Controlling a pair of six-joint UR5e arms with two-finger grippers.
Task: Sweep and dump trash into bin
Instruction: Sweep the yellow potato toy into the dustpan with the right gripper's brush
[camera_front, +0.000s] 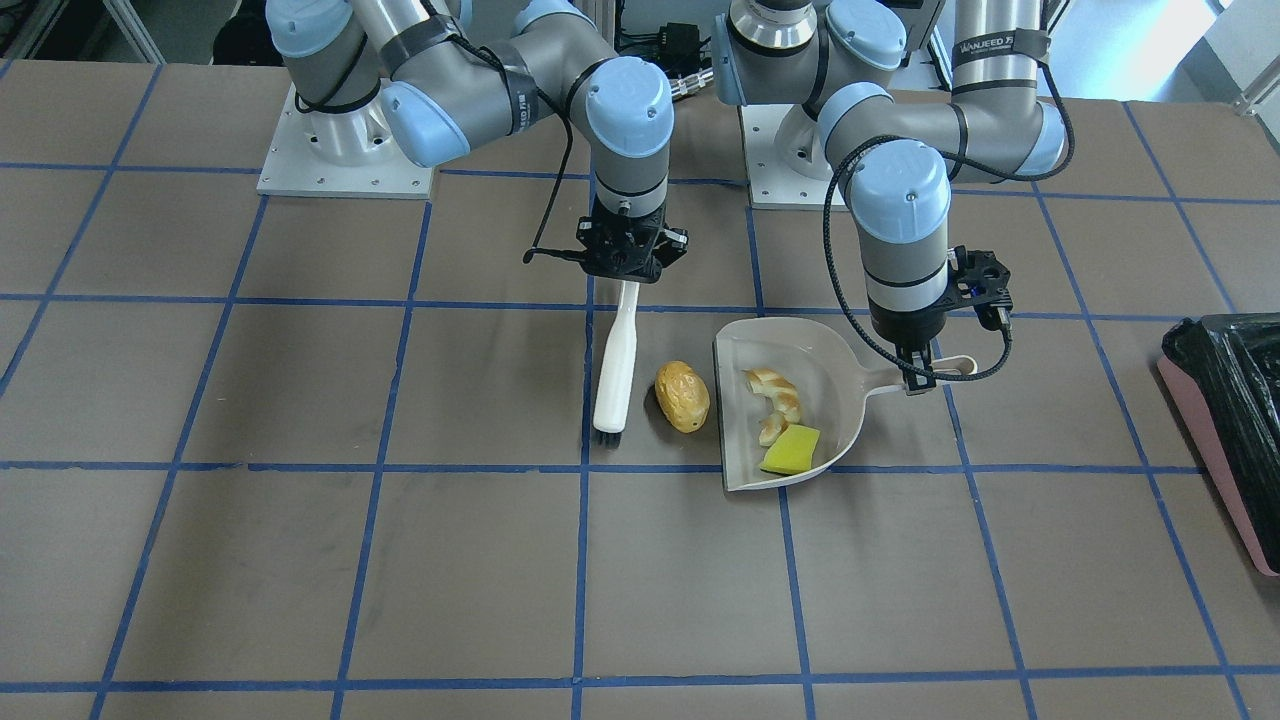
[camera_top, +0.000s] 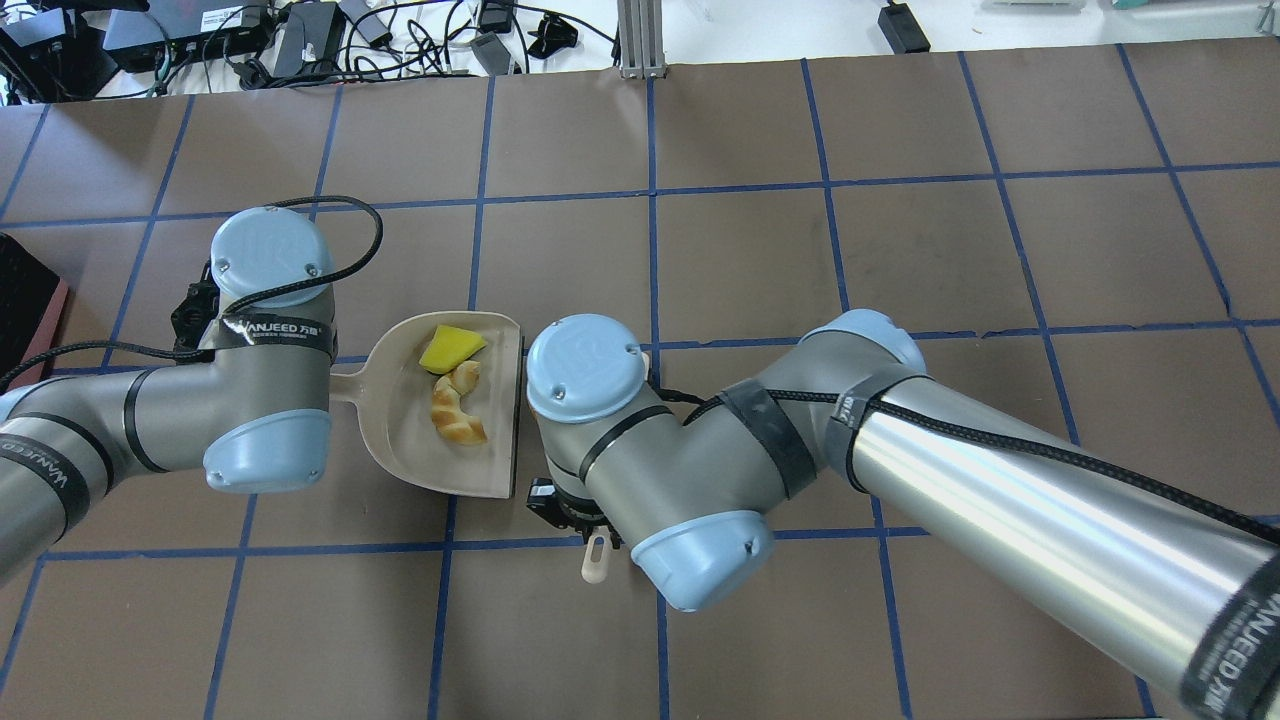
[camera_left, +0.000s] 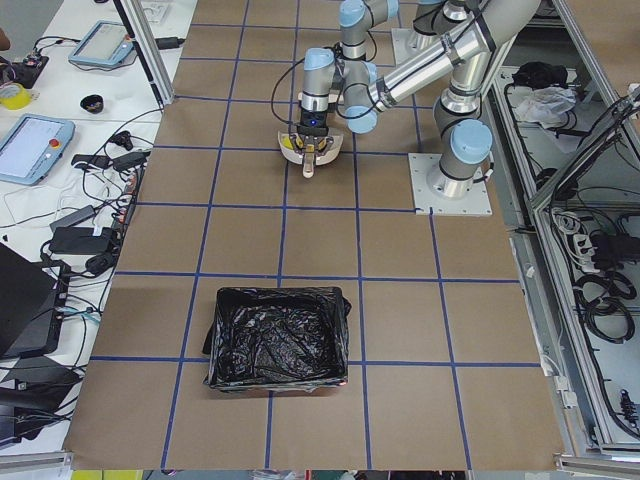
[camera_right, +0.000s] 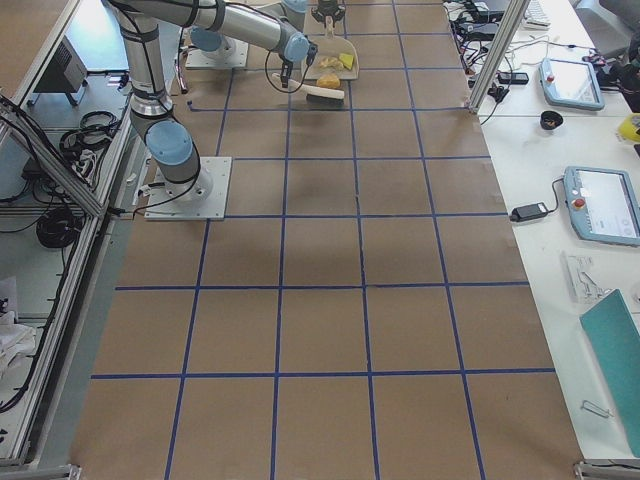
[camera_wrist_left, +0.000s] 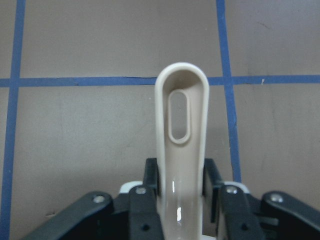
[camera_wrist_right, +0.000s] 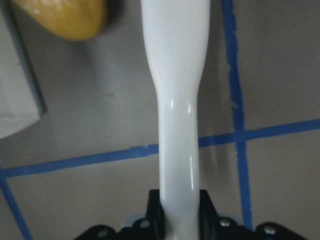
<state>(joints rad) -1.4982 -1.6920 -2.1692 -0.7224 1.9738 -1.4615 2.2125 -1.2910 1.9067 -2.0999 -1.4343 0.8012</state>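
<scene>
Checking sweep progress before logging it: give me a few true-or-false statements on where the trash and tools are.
1. The potato lump lies in the dustpan. False: it sits on the table, between brush and dustpan.
2. The left hand grips the dustpan's handle. True.
3. The bread piece and the yellow-green wedge are in the dustpan. True.
4. The right hand is empty. False: it holds the brush.
</scene>
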